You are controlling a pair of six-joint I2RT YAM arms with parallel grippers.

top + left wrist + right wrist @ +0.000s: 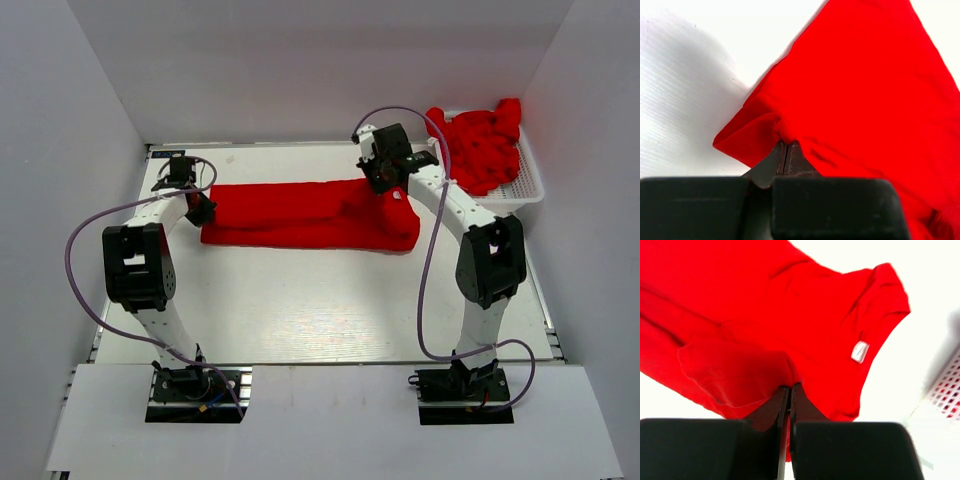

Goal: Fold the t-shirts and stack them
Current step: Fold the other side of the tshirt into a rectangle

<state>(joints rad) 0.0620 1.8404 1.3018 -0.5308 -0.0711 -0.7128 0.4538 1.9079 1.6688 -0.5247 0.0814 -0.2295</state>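
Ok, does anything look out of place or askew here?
Nothing damaged. The t-shirt on the table lies as a long band, pinched by the left hand and right hand at its ends. The heaped t-shirts overhang the basket at its far left corner.

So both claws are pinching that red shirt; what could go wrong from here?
The left gripper and right gripper each pinch just a bit of the t-shirt, so it might slip free. Uneven pulling could skew the fold. The basket sits close by the right gripper and might get nudged.

White neck label [860, 351]: nothing legible.
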